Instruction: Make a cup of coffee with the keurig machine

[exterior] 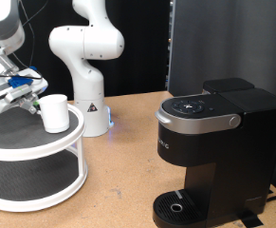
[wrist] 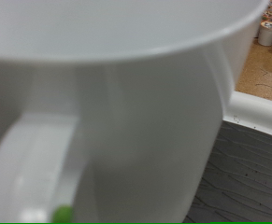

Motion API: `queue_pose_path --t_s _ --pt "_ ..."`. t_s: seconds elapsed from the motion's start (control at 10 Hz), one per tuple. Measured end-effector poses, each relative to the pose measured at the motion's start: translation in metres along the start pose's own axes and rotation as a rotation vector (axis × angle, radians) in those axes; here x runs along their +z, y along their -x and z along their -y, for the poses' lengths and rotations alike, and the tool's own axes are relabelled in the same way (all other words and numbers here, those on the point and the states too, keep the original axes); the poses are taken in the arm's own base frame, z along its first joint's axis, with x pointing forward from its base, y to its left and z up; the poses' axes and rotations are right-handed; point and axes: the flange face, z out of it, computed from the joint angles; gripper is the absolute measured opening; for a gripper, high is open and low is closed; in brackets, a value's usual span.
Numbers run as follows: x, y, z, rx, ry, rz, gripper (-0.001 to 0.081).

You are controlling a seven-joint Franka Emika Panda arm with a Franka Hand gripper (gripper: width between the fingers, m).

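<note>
The cup (exterior: 54, 112), a small white mug, stands upright on the top tier of a round white two-tier stand (exterior: 33, 142) at the exterior view's left. My gripper (exterior: 27, 95) is right beside it on its left, at handle height, and its fingertips are hidden there. In the wrist view the cup (wrist: 145, 103) fills the frame, with its handle (wrist: 33, 168) very close to the camera; a green fingertip shows at the bottom edge. The keurig machine (exterior: 213, 142), black with a silver-rimmed lid that is down, stands at the right with nothing on its round drip base (exterior: 180, 204).
A second white robot arm (exterior: 85, 57) stands behind the stand on the wooden table. A black panel rises behind the machine. Small tan-topped pods (wrist: 271, 37) lie on the wood beyond the stand's rim (wrist: 257, 107).
</note>
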Motion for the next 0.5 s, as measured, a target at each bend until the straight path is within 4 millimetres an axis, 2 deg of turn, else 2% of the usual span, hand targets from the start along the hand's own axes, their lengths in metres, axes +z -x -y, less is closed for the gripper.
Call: queue_pose_path --t_s 0.3,0.5 --pt "-0.002 0.0 0.001 0.004 -0.015 -0.008 0.007" --pt "-0.007 -0.01 0.006 0.047 -0.046 -0.018 0.007"
